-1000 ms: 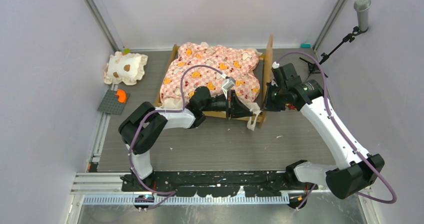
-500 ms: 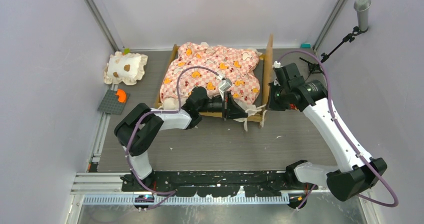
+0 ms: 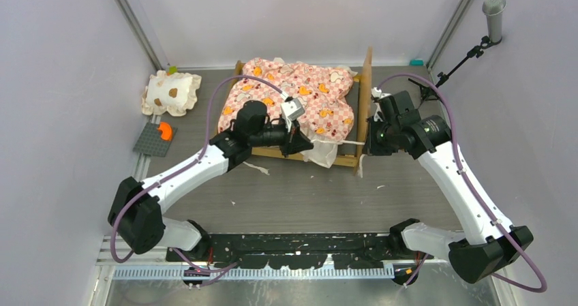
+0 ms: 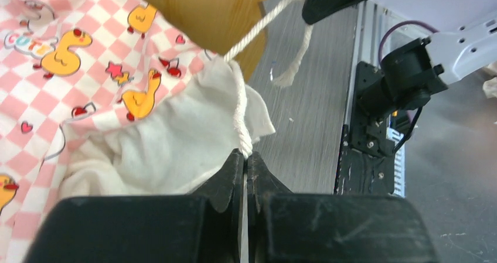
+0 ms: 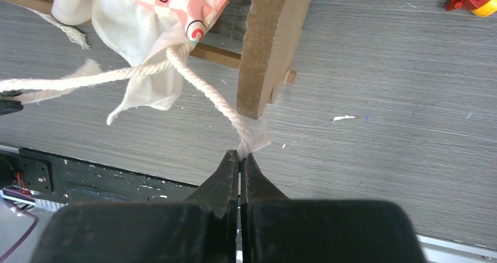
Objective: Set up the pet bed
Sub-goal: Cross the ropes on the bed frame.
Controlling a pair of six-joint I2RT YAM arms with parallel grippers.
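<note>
Overhead, the left fingers (image 3: 304,144) have swung leftward along the pet bed (image 3: 300,88), which sits mid-bench (image 3: 307,190), and a white cord (image 3: 346,142) now runs taut to the right fingers (image 3: 369,142); the tie looks tightened.

Left wrist: the fingers are clenched on the cord, with bare bench beyond.

Right wrist: they are clenched on the other strand, close beside the headboard (image 5: 264,46).

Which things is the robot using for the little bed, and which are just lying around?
In the job: light-wood pet bed frame, pink checkered mattress, white twisted cord, left pincer, right pincer.
Lying about: cream ruffled pillow, grey studded plate, orange brick, grey microphone.
</note>
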